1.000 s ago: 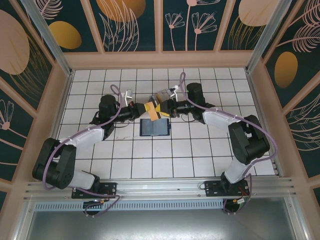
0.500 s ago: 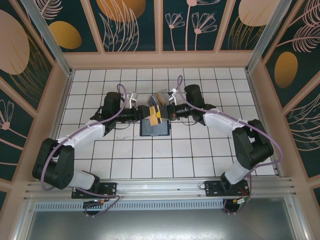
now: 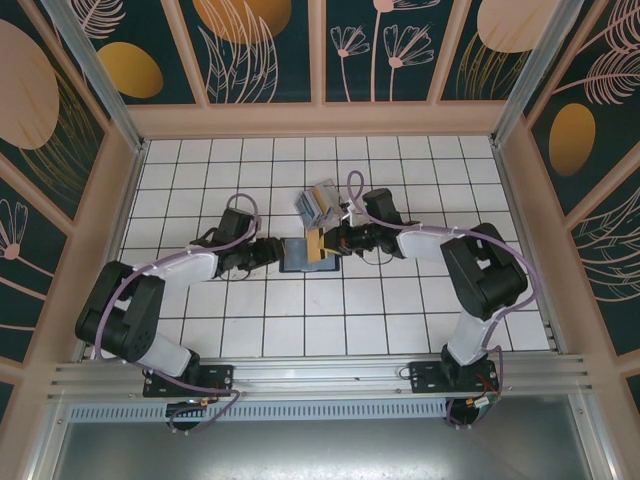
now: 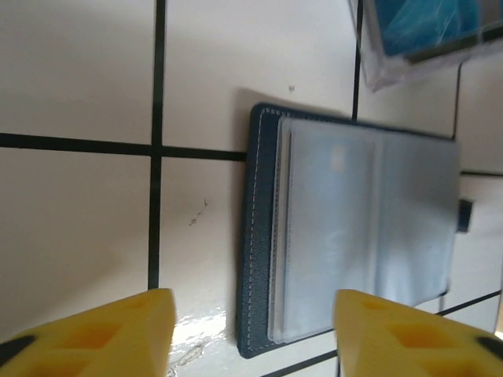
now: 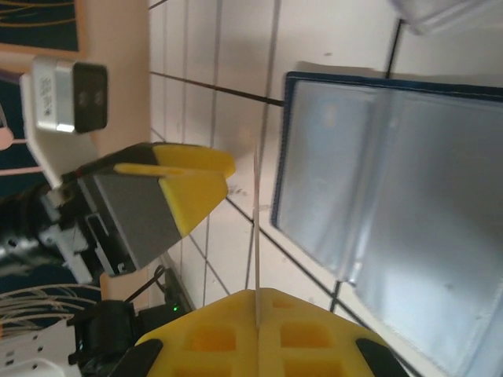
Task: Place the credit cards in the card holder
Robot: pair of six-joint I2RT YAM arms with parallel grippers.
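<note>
My right gripper (image 3: 325, 243) is shut on a tan-gold credit card (image 3: 316, 243), held upright just above the open dark blue wallet (image 3: 310, 256). In the right wrist view the card (image 5: 256, 228) shows edge-on as a thin line rising from my shut gripper (image 5: 257, 314). My left gripper (image 3: 277, 250) hovers low at the wallet's left edge, open with nothing in it (image 4: 255, 338); its yellow fingers (image 4: 94, 338) straddle the wallet's corner (image 4: 354, 236). The clear card holder (image 3: 322, 205) stands just behind the wallet, with a bluish card in it (image 4: 416, 27).
The open wallet (image 5: 393, 212) shows clear plastic sleeves. My left gripper's finger (image 5: 181, 188) hangs well apart from the held card. Wooden walls (image 3: 135, 200) close the white tiled floor in on three sides.
My left gripper let go of the tan-gold card and opened, and my right gripper shut on it. Both grippers came down and nearer, over the wallet.
</note>
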